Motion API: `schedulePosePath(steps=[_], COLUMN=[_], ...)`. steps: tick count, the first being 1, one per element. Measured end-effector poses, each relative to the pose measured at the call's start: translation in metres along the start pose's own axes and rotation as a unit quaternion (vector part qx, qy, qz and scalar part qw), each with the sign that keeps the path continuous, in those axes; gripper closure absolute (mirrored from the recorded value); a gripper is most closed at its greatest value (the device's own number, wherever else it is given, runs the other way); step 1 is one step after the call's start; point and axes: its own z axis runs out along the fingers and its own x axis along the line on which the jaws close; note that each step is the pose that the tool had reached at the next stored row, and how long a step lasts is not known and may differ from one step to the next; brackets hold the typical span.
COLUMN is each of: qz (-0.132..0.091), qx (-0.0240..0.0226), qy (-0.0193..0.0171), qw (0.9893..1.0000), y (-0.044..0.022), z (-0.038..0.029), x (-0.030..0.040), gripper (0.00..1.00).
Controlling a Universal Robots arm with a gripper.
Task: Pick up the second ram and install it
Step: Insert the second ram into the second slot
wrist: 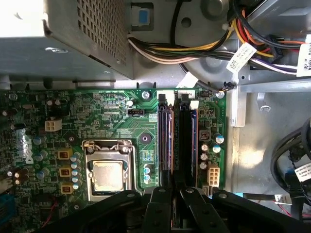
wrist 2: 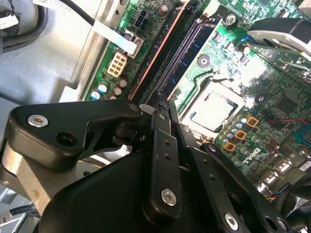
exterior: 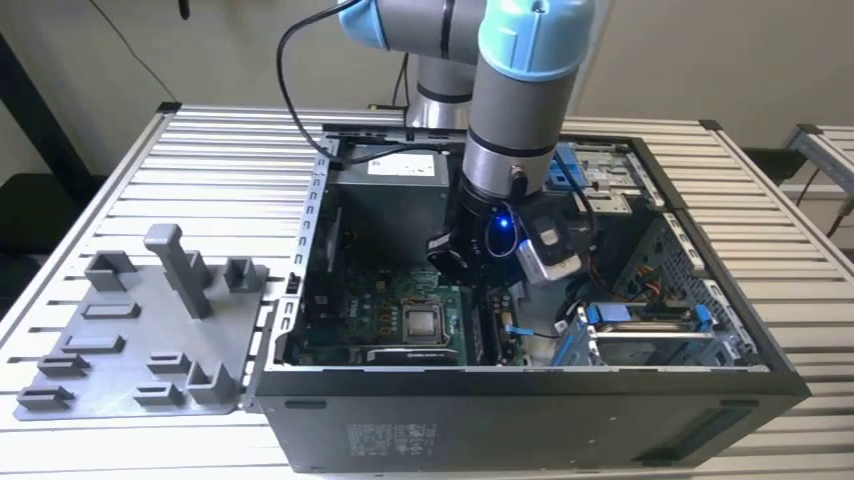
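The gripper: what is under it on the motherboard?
Under the gripper run the memory slots beside the processor socket. Two slots seem to hold ram sticks. The jaws cover the slots' near ends.

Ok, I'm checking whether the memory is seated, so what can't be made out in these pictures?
1. Near ends of the memory slots: covered by the pincer in both wrist views.
2. The slots in the exterior view: behind the arm.
3. Whether a stick sits fully down in either slot: too fine to tell.
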Motion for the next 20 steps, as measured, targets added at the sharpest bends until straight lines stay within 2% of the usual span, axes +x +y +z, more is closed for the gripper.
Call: schedulePosePath(steps=[20], qz=[-0.010], qx=[-0.0001], qy=[-0.0025], qw=[0.9999], y=[0.0006], z=[0.0011], x=[0.0000], gripper=[0.86])
